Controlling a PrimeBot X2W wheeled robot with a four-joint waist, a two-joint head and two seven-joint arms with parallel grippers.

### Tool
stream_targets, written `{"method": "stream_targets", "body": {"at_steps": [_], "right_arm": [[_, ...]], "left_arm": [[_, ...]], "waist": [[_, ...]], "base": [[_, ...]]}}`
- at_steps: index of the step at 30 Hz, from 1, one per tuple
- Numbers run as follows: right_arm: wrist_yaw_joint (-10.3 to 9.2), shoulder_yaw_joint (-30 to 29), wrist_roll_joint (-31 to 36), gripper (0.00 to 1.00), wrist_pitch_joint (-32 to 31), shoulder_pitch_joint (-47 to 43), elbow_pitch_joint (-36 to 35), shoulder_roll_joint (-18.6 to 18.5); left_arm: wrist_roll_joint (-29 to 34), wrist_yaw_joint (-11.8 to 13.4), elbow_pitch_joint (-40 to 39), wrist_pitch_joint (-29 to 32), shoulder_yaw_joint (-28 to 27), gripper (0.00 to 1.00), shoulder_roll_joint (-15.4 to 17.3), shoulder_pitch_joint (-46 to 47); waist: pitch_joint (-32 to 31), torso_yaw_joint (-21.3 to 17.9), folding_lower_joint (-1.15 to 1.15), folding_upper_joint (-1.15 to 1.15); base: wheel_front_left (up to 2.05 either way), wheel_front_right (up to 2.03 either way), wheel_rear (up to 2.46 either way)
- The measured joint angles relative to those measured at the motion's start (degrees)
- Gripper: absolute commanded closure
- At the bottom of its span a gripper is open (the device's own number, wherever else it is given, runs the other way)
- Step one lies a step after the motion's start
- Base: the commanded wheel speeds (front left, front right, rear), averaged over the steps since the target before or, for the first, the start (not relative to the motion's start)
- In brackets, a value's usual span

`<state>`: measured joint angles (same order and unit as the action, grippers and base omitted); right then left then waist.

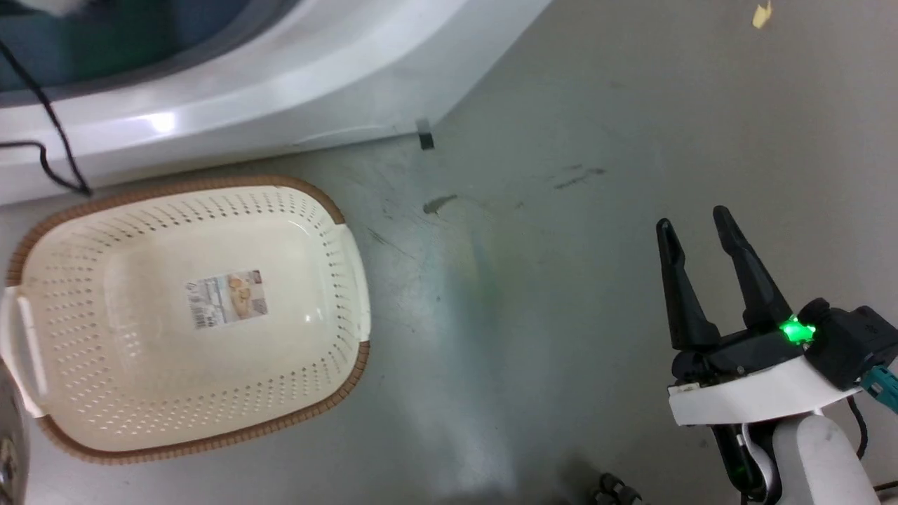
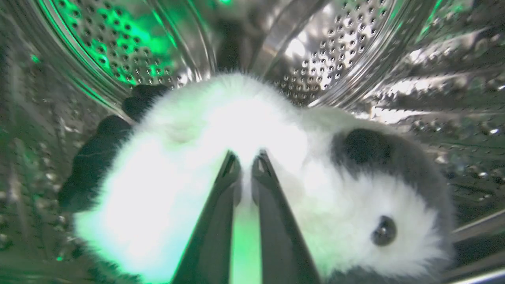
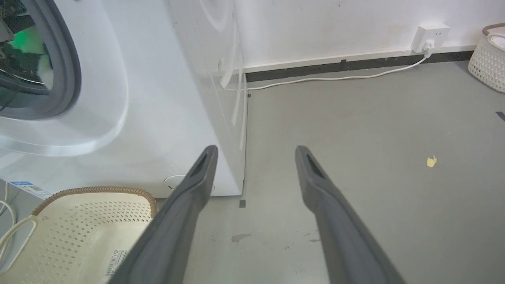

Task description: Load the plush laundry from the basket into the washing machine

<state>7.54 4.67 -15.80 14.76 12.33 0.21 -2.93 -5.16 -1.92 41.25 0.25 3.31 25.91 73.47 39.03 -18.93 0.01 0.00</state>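
Observation:
The plush panda (image 2: 177,169) lies inside the washing machine's shiny steel drum (image 2: 118,39), its white body lit green, black limbs at the left and its head at the lower right. My left gripper (image 2: 246,157) is shut on the fur of its back. On the floor before the white washing machine (image 1: 280,77) stands the cream basket (image 1: 140,351), holding nothing but its sticker. Over the floor at the lower right, my right gripper (image 1: 694,224) is open and holds nothing. The right wrist view shows the basket (image 3: 79,221) beside the washing machine (image 3: 165,98).
A black cable (image 1: 49,119) hangs across the machine's front above the basket. Along the far wall, a white cable runs to a socket (image 3: 428,35). A white woven basket (image 3: 489,59) stands at the far right. A yellow scrap (image 3: 431,161) lies on the grey floor.

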Motion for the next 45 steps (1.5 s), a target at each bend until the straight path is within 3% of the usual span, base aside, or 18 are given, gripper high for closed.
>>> {"method": "stream_targets", "body": {"at_steps": [5,10,11,12,20,28,36,45], "right_arm": [[0.00,0.42,-0.44,0.00,0.00,1.20,0.10,0.00],[0.00,0.38,-0.42,0.00,0.00,1.41,0.37,0.00],[0.00,0.30,-0.40,0.00,0.00,1.41,0.47,0.00],[0.00,0.18,-0.40,0.00,0.00,1.42,0.55,0.00],[0.00,-1.83,1.45,0.00,0.00,1.40,0.56,0.00],[0.00,-4.64,5.14,0.00,0.00,-0.33,1.35,0.00],[0.00,-5.94,8.26,0.00,0.00,-3.32,2.40,0.00],[0.00,-6.37,9.89,0.00,0.00,-9.59,3.90,0.00]], "left_arm": [[-1.21,1.93,7.93,-0.08,-1.16,1.00,-0.47,4.38],[-1.53,0.74,13.13,-0.10,-0.15,1.00,-1.55,6.00],[-1.48,0.65,13.86,-0.49,0.15,0.42,-1.76,6.14],[-1.48,0.63,14.54,-1.19,0.42,0.00,-1.89,6.19],[-1.57,-1.00,18.50,-9.65,2.09,0.00,-4.00,3.85],[-5.65,-3.53,16.24,-14.86,1.25,0.00,-8.76,-7.08],[-6.05,-3.72,-3.45,-14.95,-0.23,0.00,-12.16,-27.46],[-3.34,-0.27,-22.92,-15.01,-0.52,0.00,-15.06,-53.09]], "waist": [[1.88,-0.80,0.00,0.00],[2.00,-0.41,0.00,0.00],[1.81,-0.26,-0.01,0.00],[1.55,-0.09,-0.01,0.00],[-2.87,1.58,-0.01,0.00],[-11.32,4.72,-0.02,0.00],[-20.97,8.89,-0.03,0.00],[-31.41,12.81,-0.04,0.00]], "base": [[0.00,0.00,0.00],[0.00,0.00,0.00],[0.00,0.00,0.00],[0.00,0.00,0.00],[0.00,0.00,0.00],[0.00,0.00,0.00],[0.00,0.00,0.00],[0.00,0.00,0.00]]}}
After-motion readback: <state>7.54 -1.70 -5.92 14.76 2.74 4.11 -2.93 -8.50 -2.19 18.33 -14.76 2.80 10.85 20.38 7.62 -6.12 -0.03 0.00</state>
